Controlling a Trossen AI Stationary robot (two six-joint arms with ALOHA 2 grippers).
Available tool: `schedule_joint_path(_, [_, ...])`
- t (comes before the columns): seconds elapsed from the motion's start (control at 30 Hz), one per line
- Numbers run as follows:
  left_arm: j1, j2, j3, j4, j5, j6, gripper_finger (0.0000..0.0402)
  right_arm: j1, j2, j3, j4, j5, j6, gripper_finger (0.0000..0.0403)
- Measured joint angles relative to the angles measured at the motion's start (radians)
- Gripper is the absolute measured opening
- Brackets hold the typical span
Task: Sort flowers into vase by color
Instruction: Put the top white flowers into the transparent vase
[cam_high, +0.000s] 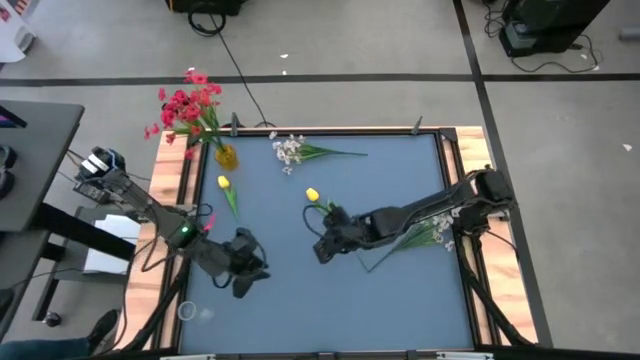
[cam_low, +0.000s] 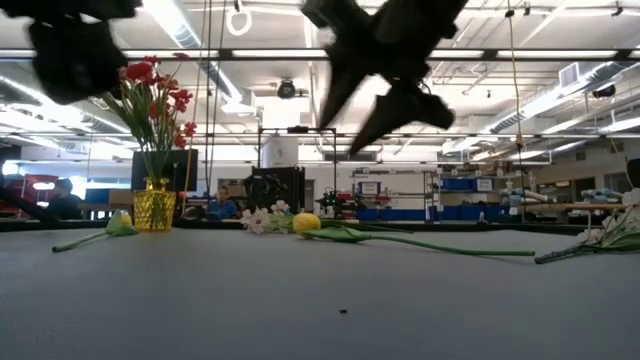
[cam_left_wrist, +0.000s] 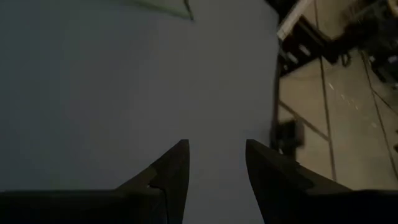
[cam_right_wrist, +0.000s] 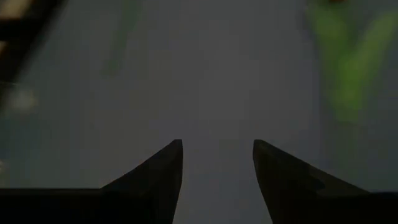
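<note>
High view: red flowers (cam_high: 188, 103) stand in the yellow vase (cam_high: 227, 156) at the table's (cam_high: 400, 300) far left corner; white sprays and yellow tulips lie loose. Low view: right gripper (cam_low: 350, 115) hangs above a tulip (cam_low: 306, 223). Wrist views: left gripper (cam_left_wrist: 216, 163) and right gripper (both empty) have fingers parted.

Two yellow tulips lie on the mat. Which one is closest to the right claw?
The yellow tulip in mid-table, lying just beside the open right claw. The other yellow tulip lies farther off, near the yellow vase holding red flowers.
</note>
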Motion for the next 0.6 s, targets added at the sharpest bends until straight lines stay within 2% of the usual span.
schedule_joint_path(0.07, [0.036, 0.02, 0.0, 0.06, 0.006, 0.044, 0.0162, -0.016, -0.033, -0.012, -0.076, -0.004, -0.028, 0.0204])
schedule_joint_path(0.13, [0.065, 0.034, 0.0, 0.086, 0.012, 0.058, 0.0162, -0.031, -0.069, -0.042, -0.076, -0.029, -0.044, 0.0204])
schedule_joint_path(0.27, [0.111, 0.033, 0.0, 0.082, 0.011, 0.067, 0.0162, -0.047, -0.114, -0.091, 0.031, -0.117, -0.081, 0.0204])
schedule_joint_path(0.4, [0.135, 0.014, 0.0, 0.073, 0.01, 0.073, 0.0162, -0.048, -0.123, -0.096, 0.162, -0.155, -0.092, 0.0204])
schedule_joint_path(0.6, [0.172, 0.014, 0.0, 0.064, 0.01, 0.087, 0.0162, -0.048, -0.11, -0.096, 0.153, -0.158, -0.087, 0.0204])
